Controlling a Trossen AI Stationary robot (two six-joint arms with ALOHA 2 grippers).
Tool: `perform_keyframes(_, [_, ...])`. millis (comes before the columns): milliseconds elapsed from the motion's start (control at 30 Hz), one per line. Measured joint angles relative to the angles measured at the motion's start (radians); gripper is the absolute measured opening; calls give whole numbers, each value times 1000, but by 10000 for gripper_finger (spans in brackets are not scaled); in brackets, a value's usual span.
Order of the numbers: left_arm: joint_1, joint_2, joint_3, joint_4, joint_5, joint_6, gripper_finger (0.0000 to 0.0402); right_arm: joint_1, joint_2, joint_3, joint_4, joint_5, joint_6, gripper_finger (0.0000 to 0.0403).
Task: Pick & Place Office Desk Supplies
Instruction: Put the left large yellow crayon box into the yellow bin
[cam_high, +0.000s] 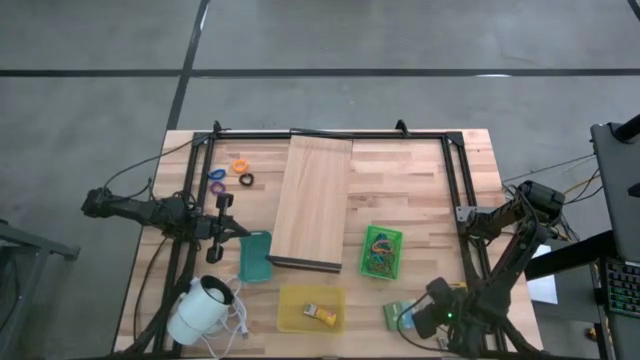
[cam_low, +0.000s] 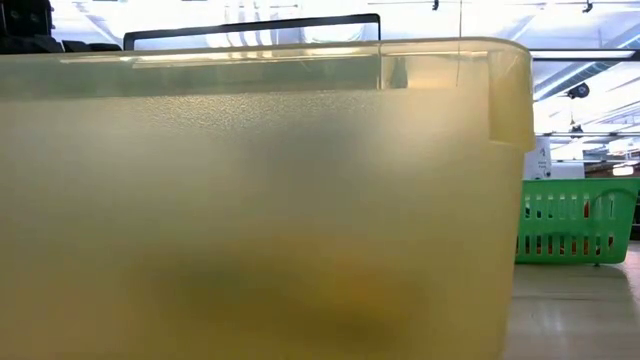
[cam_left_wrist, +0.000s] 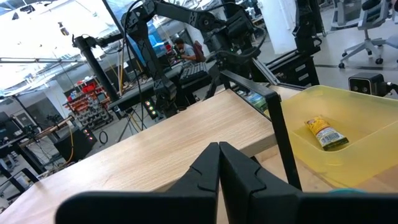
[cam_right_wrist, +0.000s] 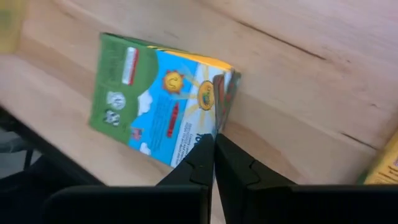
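Right gripper (cam_right_wrist: 214, 144) pinched shut at the small printed box's (cam_right_wrist: 163, 106) edge; light stiff cardboard, grab its narrow sides.

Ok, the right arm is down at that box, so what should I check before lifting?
1. Right gripper jaws shut: ok.
2. Jaws actually gripping the green and blue box: cannot tell; the tips meet right at its edge.
3. Box on the bare table, outside every bin: ok.
4. Yellow bin beside it has room: ok, only one packet inside.
5. Left gripper clear of the path: ok, jaws shut, parked by the teal tray.
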Motion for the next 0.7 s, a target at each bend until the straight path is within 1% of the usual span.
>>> perform_keyframes(200, [0,0,0,0,0,0,12,0,0,43,-23,66,-53,8])
perform_keyframes(400, [0,0,0,0,0,0,12,0,0,81,-75,104,-85,8])
perform_keyframes(700, [0,0,0,0,0,0,12,0,-1,120,-87,211,-212,8])
